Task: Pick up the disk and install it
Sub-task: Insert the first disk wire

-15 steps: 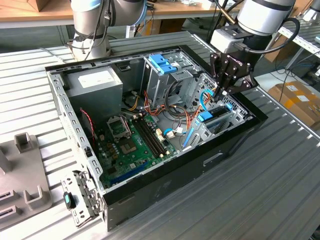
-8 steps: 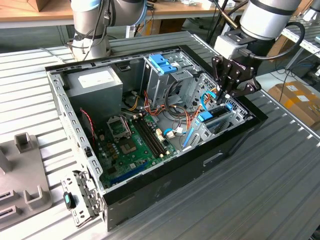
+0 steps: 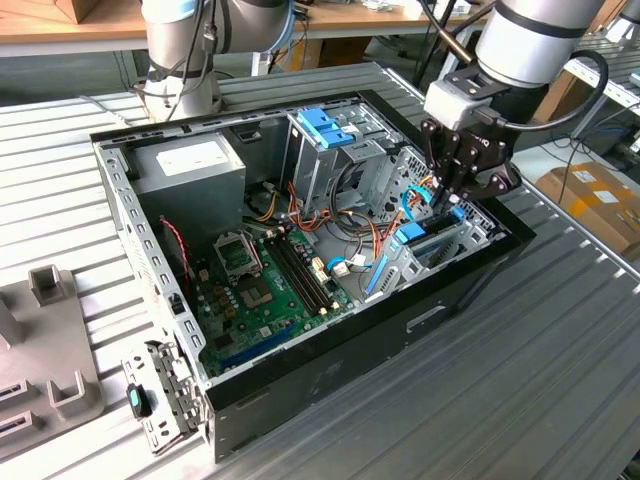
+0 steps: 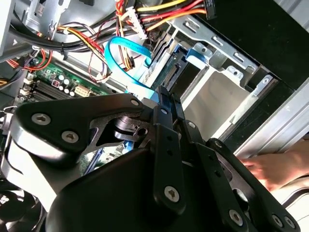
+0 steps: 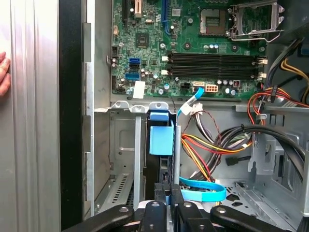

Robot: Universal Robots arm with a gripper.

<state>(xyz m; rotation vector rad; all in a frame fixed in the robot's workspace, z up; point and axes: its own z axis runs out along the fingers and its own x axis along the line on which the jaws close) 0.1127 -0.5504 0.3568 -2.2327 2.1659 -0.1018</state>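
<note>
Ribbed metal desk (image 3: 520, 380) is occupied by an open computer case (image 3: 330, 375), in whose drive bay (image 5: 123, 159) the disk (image 5: 161, 140) is stood on edge, its top edge gripped by the clenched claw (image 3: 447, 200)

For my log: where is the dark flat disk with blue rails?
The disk stands in the grey metal bay at the exterior view's right, beneath the end effector.

Open computer case (image 3: 330, 390) on slatted metal table (image 3: 500, 400), green motherboard (image 3: 260, 290), grey power supply (image 3: 190, 165) inside, cardboard box (image 3: 595, 195) nearby
</note>
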